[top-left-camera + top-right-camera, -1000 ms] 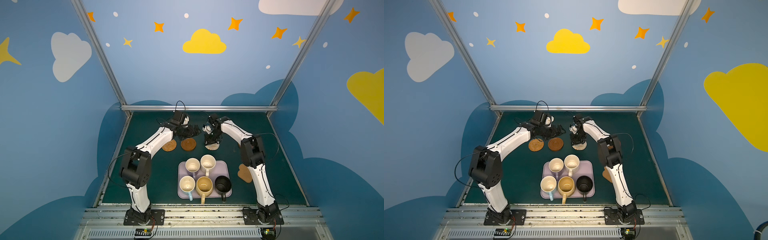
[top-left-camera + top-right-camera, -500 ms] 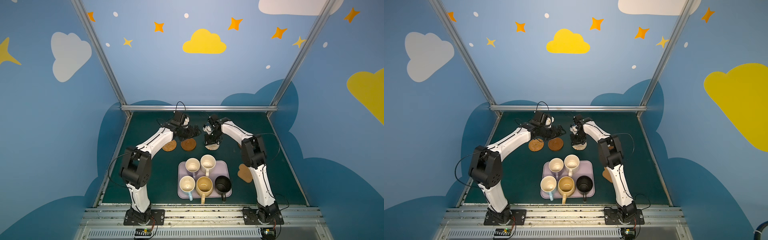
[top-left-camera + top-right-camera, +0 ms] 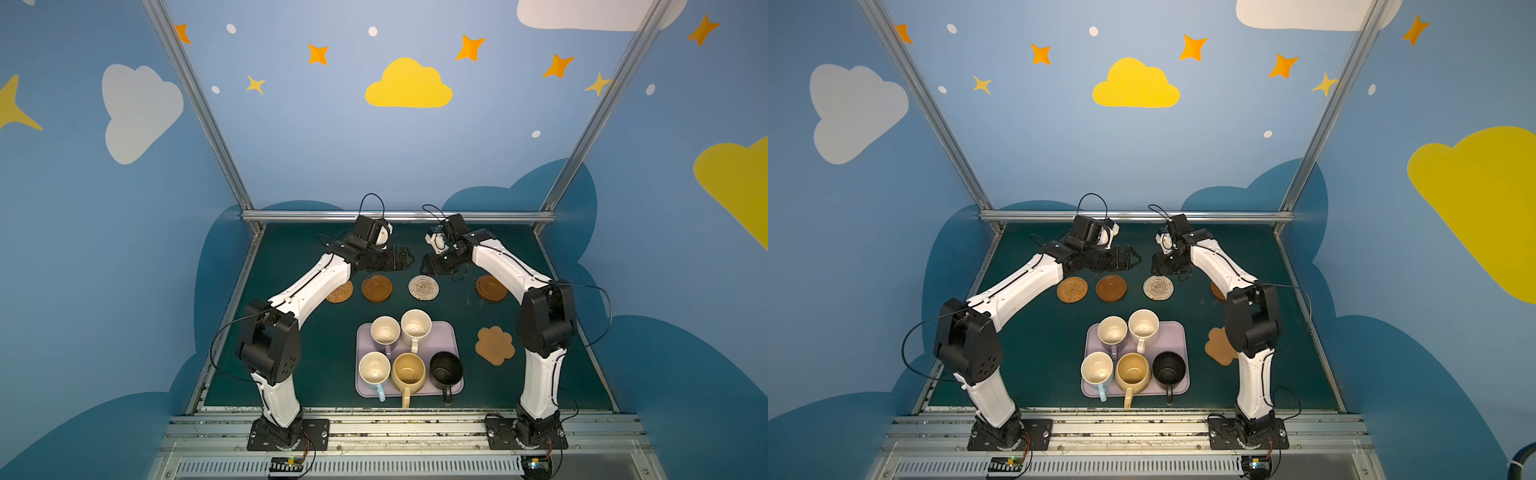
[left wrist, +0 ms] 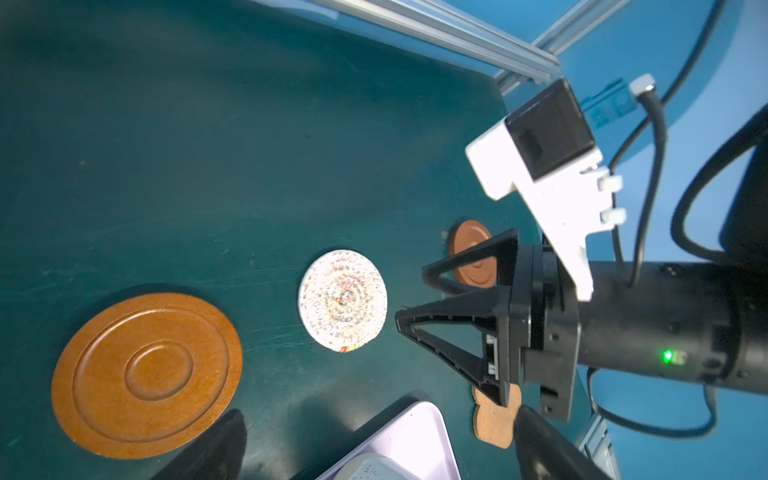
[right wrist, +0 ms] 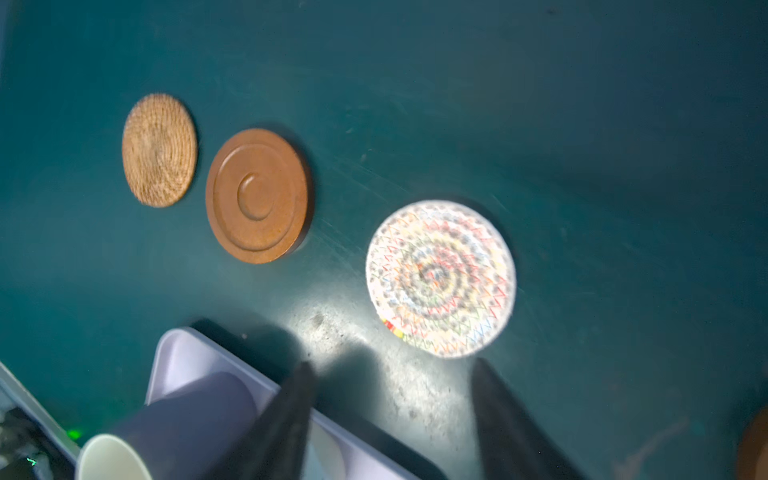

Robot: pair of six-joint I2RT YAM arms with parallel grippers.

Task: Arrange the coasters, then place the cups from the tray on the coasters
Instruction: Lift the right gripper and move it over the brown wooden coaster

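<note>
Whitish coaster (image 3: 423, 287) lies flat — right gripper (image 4: 411, 298) parted, empty.

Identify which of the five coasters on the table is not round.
The tan paw-shaped cork coaster, lying alone right of the tray. The tan woven one, the whitish woven one and two brown wooden discs, in a row beyond the tray, are round.

No legible text, labels or numbers.

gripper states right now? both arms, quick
Left gripper: open, holding nothing.
Right gripper: open, holding nothing; the whitish woven coaster lies flat, outside its jaws.
</note>
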